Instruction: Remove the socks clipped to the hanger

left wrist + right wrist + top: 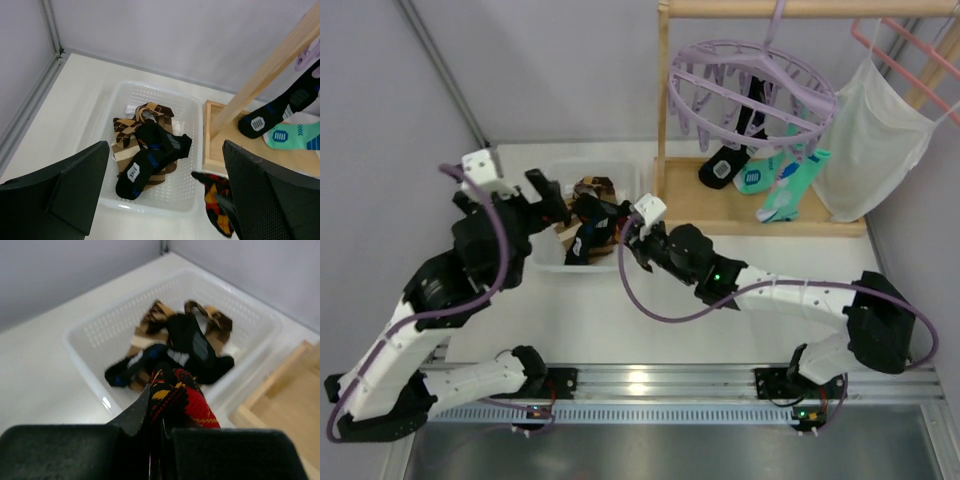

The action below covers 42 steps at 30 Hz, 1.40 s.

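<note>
The lavender hanger [755, 80] hangs from the wooden rack. A black sock [725, 165] and mint-teal socks [790, 185] are still clipped to it; they also show in the left wrist view [257, 122]. My right gripper [628, 238] is shut on a red, black and yellow argyle sock [182, 400] and holds it at the near right edge of the white basket [545, 255]. That sock also shows in the left wrist view [218, 200]. My left gripper [165, 192] is open and empty above the basket's left side. Brown argyle socks [132, 127] and black socks [150, 160] lie in the basket.
The wooden rack's post [665, 110] and base tray [720, 215] stand just right of the basket. A white mesh bag [875, 140] hangs from a pink wire hanger [910, 60] at the far right. Grey walls close in behind and at the left.
</note>
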Motion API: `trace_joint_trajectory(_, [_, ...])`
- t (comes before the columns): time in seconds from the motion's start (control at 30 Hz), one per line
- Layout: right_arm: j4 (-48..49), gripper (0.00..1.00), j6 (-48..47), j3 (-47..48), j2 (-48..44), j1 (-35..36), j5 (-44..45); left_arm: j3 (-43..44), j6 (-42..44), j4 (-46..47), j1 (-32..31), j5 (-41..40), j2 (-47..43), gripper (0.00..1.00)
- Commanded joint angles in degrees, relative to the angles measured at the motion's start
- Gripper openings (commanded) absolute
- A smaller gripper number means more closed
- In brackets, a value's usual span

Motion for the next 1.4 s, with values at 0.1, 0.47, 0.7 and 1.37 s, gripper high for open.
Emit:
trace_joint_trajectory(0.1, [-6.3,0.0,-2.2,26.5,17.5,-3.8,-13.4,-5.0,-5.4,-8.0,0.4,-3.9,-10.8,0.99])
trace_joint_trajectory(0.47, [-14.7,0.78,3.7,49.9,36.3,-7.8,-12.4,-17.0,-0.3,-8.1,0.4,-6.6,-20.3,0.98])
trace_joint_trajectory(0.7, [-14.5,0.99,6.0,29.9,12.7,-10.5,-7.4,-22.7,-4.3,-7.9,0.4,-9.1,-22.8,0.99])
trace_joint_trajectory(1.37, [-31.9,0.99,10.1,-12.3,-40.4,-54.3,-14.0,-24.4,-1.0,-4.0,9.0,4.9,-13.9,0.98])
